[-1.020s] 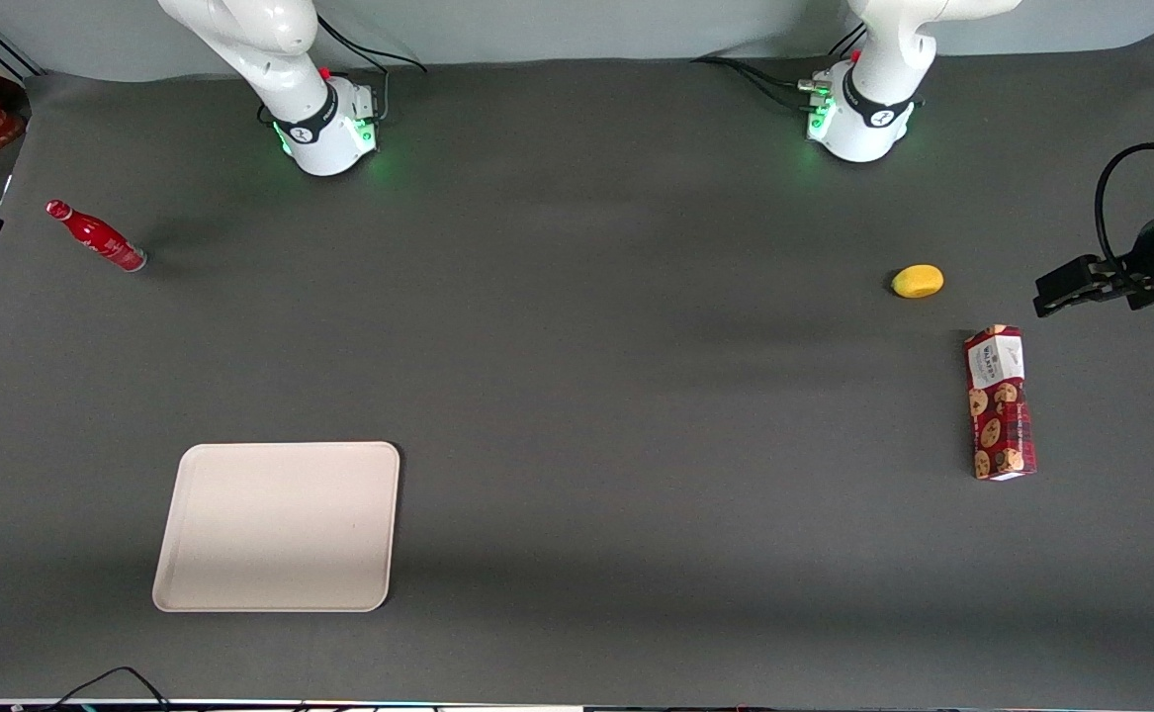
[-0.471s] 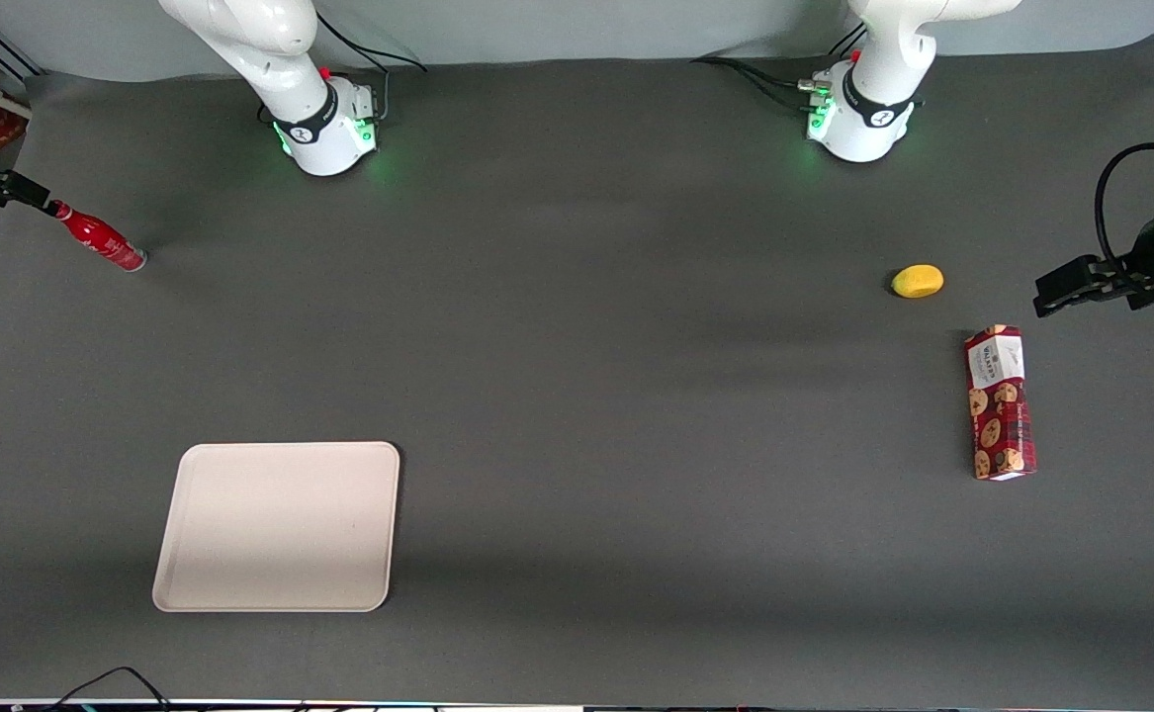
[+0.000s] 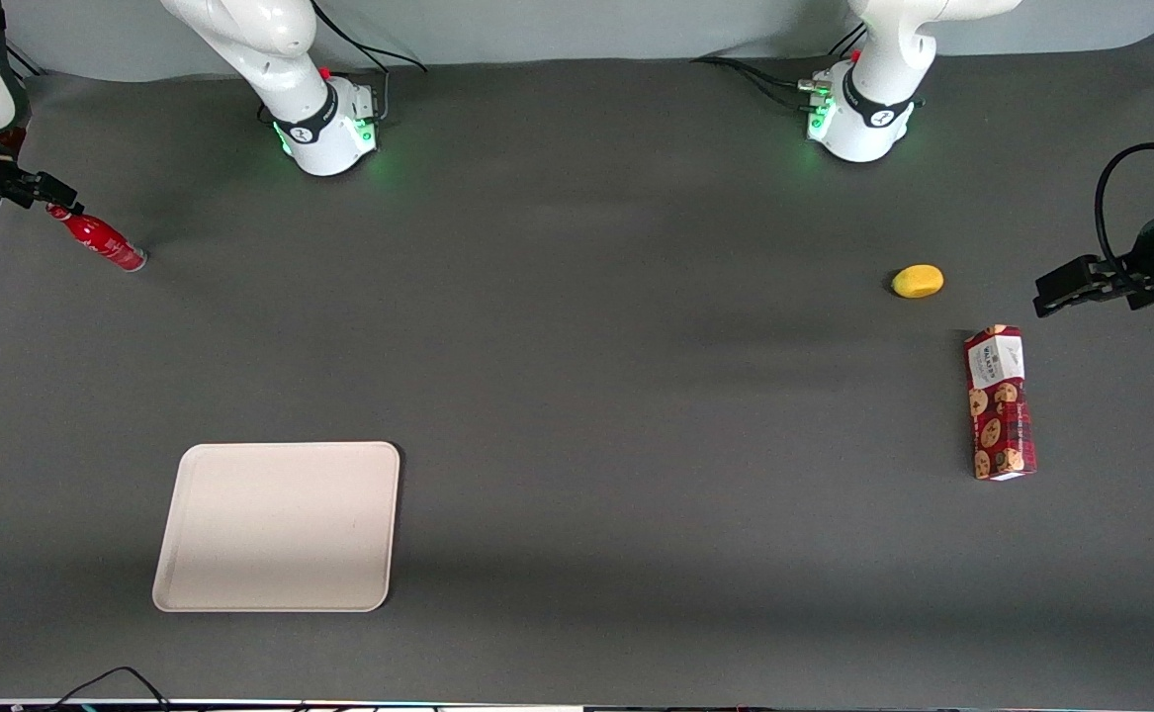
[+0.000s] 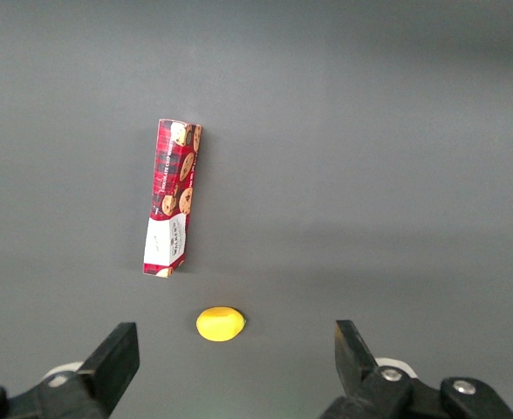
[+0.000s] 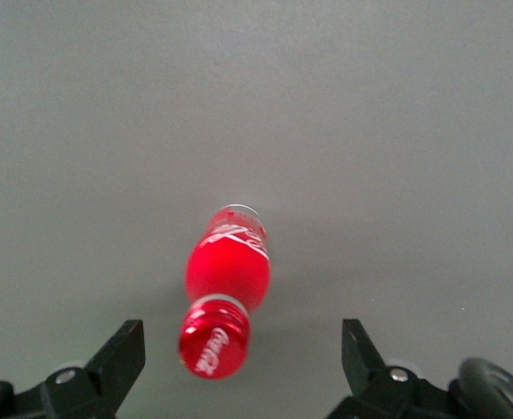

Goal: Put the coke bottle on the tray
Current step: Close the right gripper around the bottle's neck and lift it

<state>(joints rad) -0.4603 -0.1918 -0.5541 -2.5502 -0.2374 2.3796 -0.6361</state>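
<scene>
Pincer (image 5: pixel 239 362) spread wide above bottle (image 3: pixel 99 239), cap (image 5: pixel 213 340) between fingers (image 5: pixel 117 362), untouched. Bottle stands upright on surface (image 3: pixel 577 396) at working arm's end. Tray (image 3: pixel 278 525) well apart, nearer front camera than pincer.

A dark grey worktop (image 3: pixel 636 396) fills the frame. In the right part of the front view, at mid-height, lies a small yellow lemon-shaped fruit (image 3: pixel 918 281). Near it but not touching, lower in the frame and nearer the front camera, a long red cookie box (image 3: pixel 1000 402) printed with cookies lies flat, its white-labelled end turned toward the fruit. At the bottom left edge of the frame a thin black cable (image 3: pixel 107 680) loops onto the worktop.
</scene>
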